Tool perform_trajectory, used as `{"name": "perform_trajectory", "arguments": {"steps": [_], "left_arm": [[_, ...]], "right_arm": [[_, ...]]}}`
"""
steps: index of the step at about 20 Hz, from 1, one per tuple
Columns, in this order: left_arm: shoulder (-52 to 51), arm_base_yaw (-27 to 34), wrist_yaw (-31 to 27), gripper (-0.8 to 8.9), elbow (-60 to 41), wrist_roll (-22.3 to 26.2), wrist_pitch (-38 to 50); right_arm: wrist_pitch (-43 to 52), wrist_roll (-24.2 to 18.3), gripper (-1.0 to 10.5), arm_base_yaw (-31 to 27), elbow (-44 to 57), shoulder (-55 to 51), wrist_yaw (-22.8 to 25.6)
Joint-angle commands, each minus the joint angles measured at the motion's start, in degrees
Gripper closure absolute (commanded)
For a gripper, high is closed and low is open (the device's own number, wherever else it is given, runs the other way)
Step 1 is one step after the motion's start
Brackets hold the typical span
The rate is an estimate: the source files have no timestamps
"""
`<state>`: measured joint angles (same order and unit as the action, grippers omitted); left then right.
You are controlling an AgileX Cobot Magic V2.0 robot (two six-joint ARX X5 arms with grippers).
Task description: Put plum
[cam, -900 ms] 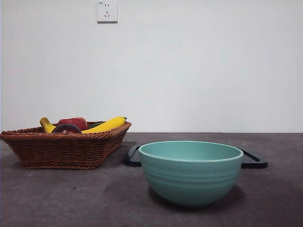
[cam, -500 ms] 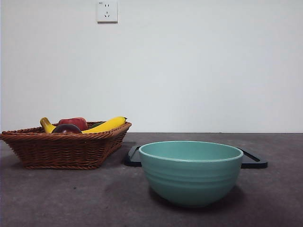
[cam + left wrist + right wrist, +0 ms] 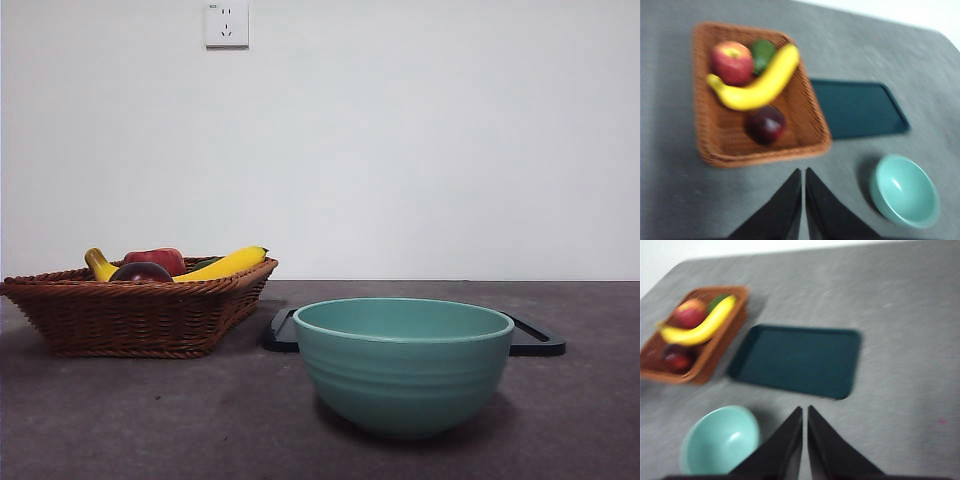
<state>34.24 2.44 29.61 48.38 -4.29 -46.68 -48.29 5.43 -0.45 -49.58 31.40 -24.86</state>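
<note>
grey tabletop (image 3: 150,420) under a plain white wall, with a socket (image 3: 226,23) high up on it. on your left in the front view sits the wicker basket (image 3: 130,315), and the plum (image 3: 765,124) lies inside it toward its near side, dark maroon, apart from the banana (image 3: 760,82) that crosses the basket's middle. beyond the banana you have the red apple (image 3: 732,62) and a green fruit (image 3: 763,53) just beside it. the dark tray (image 3: 855,109) lies flat on the table to the right of the basket, and the teal bowl (image 3: 403,362) stands nearer than the tray, upright with nothing in it. both arms hang high above the table, holding nothing. the left gripper (image 3: 803,175) has its jaws pressed together, pointing mostly forward, short of the basket. the right gripper (image 3: 804,412) likewise has its jaws together, held back out of the front view. both wrist views are blurred.
</note>
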Motion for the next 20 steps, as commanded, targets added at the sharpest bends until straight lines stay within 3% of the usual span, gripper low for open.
{"name": "perform_trajectory", "arguments": {"steps": [1, 6, 14, 16, 20], "left_arm": [[3.3, -1.2, 2.6, 8.03, 4.3, 5.2, -3.5], [8.3, -5.2, 3.5, 8.04, 9.5, 9.7, -13.0], [8.8, -8.1, 3.5, 8.0, 9.5, 9.2, -14.1], [8.8, -8.1, 3.5, 7.14, 9.5, 8.8, -14.2], [8.8, -8.1, 3.5, 4.16, 9.5, 7.6, -14.2]], "right_arm": [[-2.6, -2.8, 9.4, 1.3, -3.7, 3.2, -3.1], [-8.5, -6.3, 9.4, 5.8, -8.4, 9.6, -7.8], [-11.1, -8.0, 9.4, 11.3, -8.7, 13.6, -8.2], [-11.1, -7.7, 9.3, 11.3, -8.7, 13.6, -8.2], [-11.1, -7.3, 5.9, 11.3, -8.7, 13.6, -8.2]]}}
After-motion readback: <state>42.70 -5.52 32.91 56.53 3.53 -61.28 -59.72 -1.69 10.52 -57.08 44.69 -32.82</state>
